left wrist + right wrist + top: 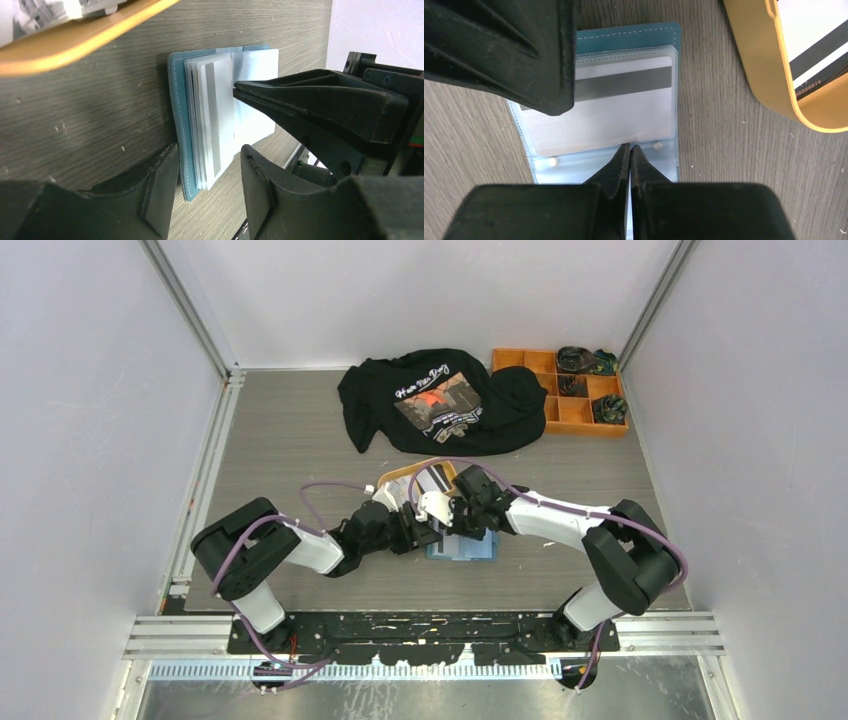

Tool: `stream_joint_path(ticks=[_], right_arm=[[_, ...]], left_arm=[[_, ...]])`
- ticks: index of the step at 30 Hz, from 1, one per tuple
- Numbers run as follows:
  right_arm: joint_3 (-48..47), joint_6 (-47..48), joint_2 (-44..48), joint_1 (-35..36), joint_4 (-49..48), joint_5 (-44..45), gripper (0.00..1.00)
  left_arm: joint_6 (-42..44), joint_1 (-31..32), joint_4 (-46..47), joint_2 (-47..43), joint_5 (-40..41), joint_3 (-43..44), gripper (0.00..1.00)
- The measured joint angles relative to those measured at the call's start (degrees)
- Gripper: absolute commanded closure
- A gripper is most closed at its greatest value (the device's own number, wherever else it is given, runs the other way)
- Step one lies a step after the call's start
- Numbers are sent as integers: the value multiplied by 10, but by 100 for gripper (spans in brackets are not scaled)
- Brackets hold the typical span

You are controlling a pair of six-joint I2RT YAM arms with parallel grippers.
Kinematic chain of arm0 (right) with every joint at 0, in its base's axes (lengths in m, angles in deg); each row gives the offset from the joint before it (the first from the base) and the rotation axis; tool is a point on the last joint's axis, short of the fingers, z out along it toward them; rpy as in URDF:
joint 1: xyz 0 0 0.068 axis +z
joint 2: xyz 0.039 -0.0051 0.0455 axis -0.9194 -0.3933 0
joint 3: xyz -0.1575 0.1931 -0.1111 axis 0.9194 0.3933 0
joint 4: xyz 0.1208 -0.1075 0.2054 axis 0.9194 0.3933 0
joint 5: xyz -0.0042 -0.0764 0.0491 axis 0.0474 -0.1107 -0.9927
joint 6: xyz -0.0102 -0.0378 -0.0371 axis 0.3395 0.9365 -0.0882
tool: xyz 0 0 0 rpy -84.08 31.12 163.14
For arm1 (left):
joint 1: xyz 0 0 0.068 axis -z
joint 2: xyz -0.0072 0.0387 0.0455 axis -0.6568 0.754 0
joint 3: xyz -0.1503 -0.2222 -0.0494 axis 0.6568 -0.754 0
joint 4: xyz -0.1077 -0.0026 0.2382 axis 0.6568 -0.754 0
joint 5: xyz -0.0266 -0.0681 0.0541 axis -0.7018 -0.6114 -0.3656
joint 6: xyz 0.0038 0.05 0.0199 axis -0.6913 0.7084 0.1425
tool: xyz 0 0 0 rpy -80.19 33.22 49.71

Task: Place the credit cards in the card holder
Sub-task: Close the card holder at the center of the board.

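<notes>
I see both arms folded inward, wrists nearly meeting over the table (300, 440). Left gripper (208, 149): jaws apart, straddling the card holder (177, 115) corner. Right gripper (629, 148): tips together on its clear pocket, white card (604, 110) just ahead, tray (754, 75) rim ahead-right.

Taking the holder (462, 548) on the table (290, 440) as centre: a card (614, 110) lies in it, my right gripper (629, 150) touches it, my left gripper (207, 165) straddles its left side, the tray (400, 478) with cards (437, 480) sits just behind, the shirt (440, 400) farther behind, and the box (560, 415) behind-right.
</notes>
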Motion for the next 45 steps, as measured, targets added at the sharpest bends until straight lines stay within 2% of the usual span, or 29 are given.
stream_joint_path(ticks=[3, 14, 17, 21, 25, 45], right_arm=[[0, -8, 8, -3, 8, -14, 86], [-51, -5, 48, -82, 109, -112, 85], [-80, -18, 18, -82, 145, -119, 85], [-136, -51, -68, -78, 178, -116, 85], [-150, -78, -111, -73, 200, -112, 86], [-184, -141, -151, -63, 234, -117, 86]], left_arm=[[-9, 6, 8, -8, 11, -13, 50], [-26, 10, 38, -22, 33, -47, 49], [-28, 11, 39, -22, 35, -47, 49], [-28, 12, 39, -22, 38, -47, 49], [-28, 14, 40, -22, 40, -47, 49], [-16, 38, 42, -13, 61, -34, 52]])
